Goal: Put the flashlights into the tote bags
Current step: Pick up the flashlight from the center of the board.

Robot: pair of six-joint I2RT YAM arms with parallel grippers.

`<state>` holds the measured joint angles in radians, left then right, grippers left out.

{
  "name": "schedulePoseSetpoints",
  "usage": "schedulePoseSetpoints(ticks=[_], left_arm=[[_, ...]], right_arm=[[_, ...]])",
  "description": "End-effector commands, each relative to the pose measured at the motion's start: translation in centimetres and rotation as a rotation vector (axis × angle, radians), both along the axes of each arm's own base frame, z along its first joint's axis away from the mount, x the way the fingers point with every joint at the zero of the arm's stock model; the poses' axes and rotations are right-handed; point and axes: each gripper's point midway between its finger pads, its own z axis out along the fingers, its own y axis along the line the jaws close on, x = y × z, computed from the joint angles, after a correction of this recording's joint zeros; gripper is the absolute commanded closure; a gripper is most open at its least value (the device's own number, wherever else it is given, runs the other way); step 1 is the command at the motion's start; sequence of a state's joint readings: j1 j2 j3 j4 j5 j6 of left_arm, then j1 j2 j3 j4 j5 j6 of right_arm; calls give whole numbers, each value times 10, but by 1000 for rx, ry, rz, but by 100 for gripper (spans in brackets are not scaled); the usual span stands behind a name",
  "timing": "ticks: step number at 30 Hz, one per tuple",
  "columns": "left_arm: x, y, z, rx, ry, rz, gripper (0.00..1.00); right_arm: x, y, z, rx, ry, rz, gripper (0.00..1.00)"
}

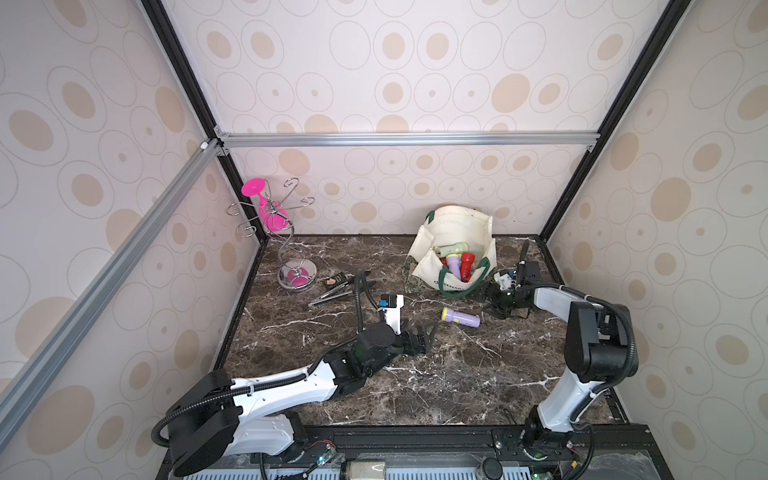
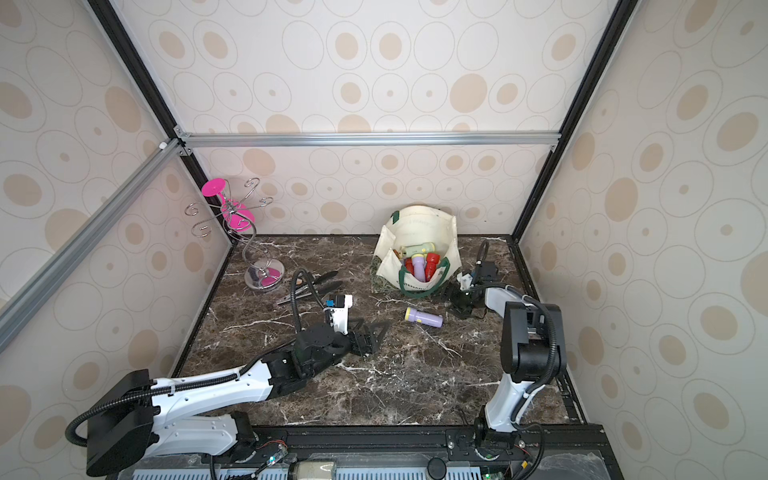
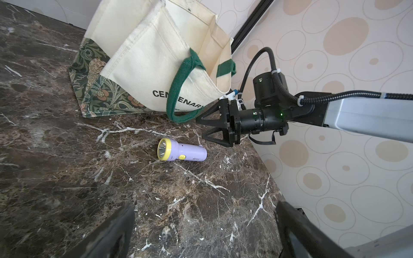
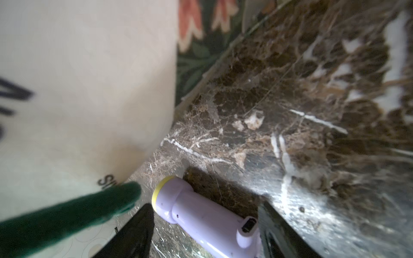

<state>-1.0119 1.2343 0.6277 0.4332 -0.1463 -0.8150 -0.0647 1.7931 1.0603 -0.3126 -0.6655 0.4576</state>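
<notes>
Black fingers (image 4: 134,232) of the right pincer (image 3: 200,127) sit closest to the lens, spread apart and empty, lined up near the tail of the lilac flashlight (image 3: 182,153), probably to pick it. It is the only one seen outside the bag and lies on its side on the worktop (image 1: 415,382), just in front of the tote bag (image 3: 152,62). The bag stands with its mouth agape, so drops from above go in, and red, lilac and pale green flashlights (image 1: 461,264) already rest inside. Its green handle (image 3: 176,89) droops beside the right pincer, a likely snag. The left pincer (image 1: 424,336), wide open and empty, waits well apart.
</notes>
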Motion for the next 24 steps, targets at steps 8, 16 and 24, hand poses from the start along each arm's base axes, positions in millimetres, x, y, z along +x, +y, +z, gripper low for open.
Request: schedulePoseSetpoints(ticks=[8,16,24], left_arm=[[8,-2,2,-21,2,6,2],[6,5,-19,-18,52,26,3],[5,6,-37,-10,88,32,3]], right_arm=[[-27,25,-16,12,89,102,28],[-65,48,-20,33,130,138,37],[-103,73,-23,8,152,230,41]])
